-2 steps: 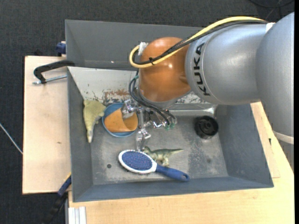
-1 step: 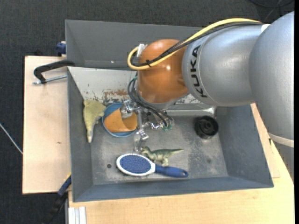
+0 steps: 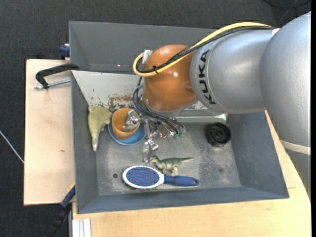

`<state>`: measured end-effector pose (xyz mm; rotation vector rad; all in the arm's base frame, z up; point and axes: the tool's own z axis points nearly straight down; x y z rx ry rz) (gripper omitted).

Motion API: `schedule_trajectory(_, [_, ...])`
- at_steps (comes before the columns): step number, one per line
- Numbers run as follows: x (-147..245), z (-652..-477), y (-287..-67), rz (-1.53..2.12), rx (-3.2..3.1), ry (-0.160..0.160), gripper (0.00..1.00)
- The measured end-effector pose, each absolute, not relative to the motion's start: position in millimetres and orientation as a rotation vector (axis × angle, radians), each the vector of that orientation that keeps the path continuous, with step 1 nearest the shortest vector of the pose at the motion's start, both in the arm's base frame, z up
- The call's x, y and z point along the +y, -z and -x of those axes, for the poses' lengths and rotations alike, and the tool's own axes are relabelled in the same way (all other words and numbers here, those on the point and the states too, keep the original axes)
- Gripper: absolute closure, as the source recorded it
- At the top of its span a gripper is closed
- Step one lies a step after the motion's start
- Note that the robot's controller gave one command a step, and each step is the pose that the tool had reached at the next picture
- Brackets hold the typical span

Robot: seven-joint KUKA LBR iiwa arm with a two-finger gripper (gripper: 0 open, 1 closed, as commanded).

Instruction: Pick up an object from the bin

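My gripper [image 3: 141,133] hangs under the orange wrist cover in the middle of the bin and stands open. One metal finger [image 3: 132,117] is inside an orange cup [image 3: 120,124], which sits in a blue bowl [image 3: 126,137]. The other finger [image 3: 150,147] is outside the bowl, on its right near side, so the two straddle the right rims of cup and bowl. Nothing is lifted. Just below the gripper lies a small green toy dinosaur [image 3: 167,163]. In front of that lies a blue-handled hairbrush [image 3: 146,177] with a white oval head.
A pale yellow-green toy animal [image 3: 96,122] lies along the left wall. A black round knob [image 3: 217,134] sits at the right of the floor. The arm covers the back right of the bin.
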<state>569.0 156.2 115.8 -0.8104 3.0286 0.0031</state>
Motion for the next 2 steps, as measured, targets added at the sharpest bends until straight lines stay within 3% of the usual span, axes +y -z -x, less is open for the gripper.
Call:
schedule_trajectory(1, [157.9, -572.8, -120.0, 0.807, 3.015, -0.006, 1.0])
schedule_trajectory(2, [159.7, -554.1, -262.5, 0.903, 2.992, -0.002, 1.0])
